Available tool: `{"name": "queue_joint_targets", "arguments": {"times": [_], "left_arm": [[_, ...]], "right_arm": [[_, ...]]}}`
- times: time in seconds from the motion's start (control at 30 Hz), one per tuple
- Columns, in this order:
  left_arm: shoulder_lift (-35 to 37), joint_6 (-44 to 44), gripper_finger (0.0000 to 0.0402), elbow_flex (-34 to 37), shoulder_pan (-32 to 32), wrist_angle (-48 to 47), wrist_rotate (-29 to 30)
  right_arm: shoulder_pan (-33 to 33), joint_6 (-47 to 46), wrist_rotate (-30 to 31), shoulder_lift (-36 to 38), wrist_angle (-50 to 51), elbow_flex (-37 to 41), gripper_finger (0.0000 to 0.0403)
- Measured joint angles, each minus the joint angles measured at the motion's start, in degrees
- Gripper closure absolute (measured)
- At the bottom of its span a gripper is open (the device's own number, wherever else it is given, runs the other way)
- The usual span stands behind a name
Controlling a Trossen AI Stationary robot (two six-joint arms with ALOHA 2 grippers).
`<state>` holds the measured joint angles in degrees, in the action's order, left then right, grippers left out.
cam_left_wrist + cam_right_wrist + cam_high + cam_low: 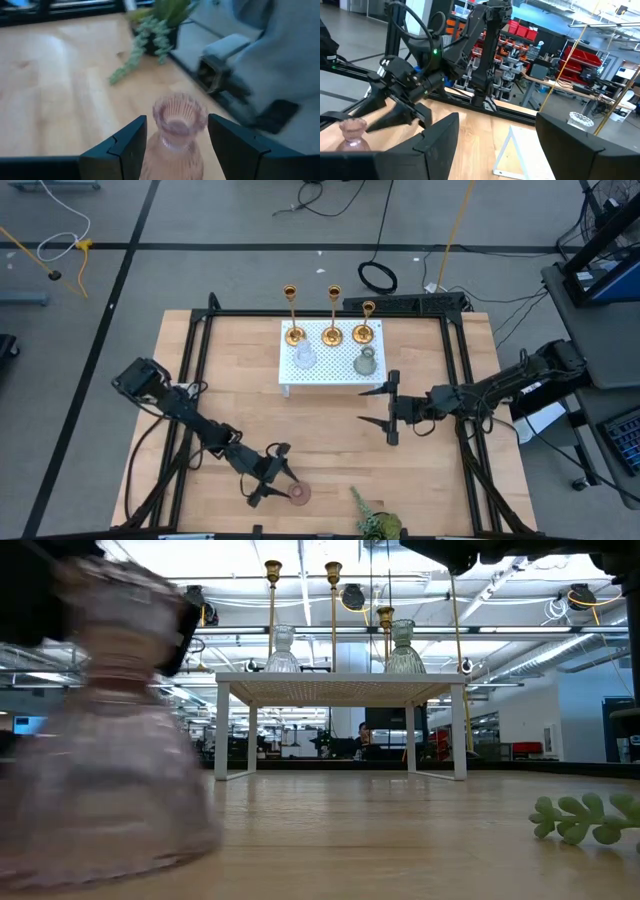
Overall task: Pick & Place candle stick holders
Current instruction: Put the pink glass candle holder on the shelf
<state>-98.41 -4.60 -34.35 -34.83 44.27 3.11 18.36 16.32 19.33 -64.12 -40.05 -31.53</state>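
Three gold candlesticks stand by their round bases on the white perforated stand, with a clear glass holder and a green glass holder in front of them. A pink glass holder is in my left gripper near the front edge. My left gripper is closed on it. In the left wrist view its fingers stand on either side of the pink holder's neck; they grip it. My right gripper is open and empty in front of the stand.
A green leafy sprig lies at the front edge, right of the pink holder. The black frame rails run along the table's sides. Bare wood lies between the stand and the front edge.
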Motion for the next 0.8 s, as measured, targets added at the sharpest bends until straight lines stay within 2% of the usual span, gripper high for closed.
{"name": "queue_joint_targets", "arguments": {"times": [0.37, 0.47, 0.7, 0.8], "left_arm": [[-1.8, 1.0, 0.0188, 0.0, 1.8, 1.0, 2.2], [-1.8, 0.5, 0.0188, 0.0, 2.5, 4.1, 2.4], [-1.8, -3.2, 0.0188, 0.0, 3.5, 3.7, 1.4], [-1.8, -3.2, 0.0188, 0.0, 3.4, 3.6, 1.3]], "right_arm": [[0.5, -1.2, -0.7, -0.4, 0.0, 0.0, 0.0147], [0.5, -3.2, -3.2, -1.6, 0.2, 0.0, 0.0147], [1.9, -5.3, -3.2, -5.0, 0.2, 0.0, 0.0147], [2.7, -5.3, -5.2, -6.8, -0.4, 0.0, 0.0147]]}}
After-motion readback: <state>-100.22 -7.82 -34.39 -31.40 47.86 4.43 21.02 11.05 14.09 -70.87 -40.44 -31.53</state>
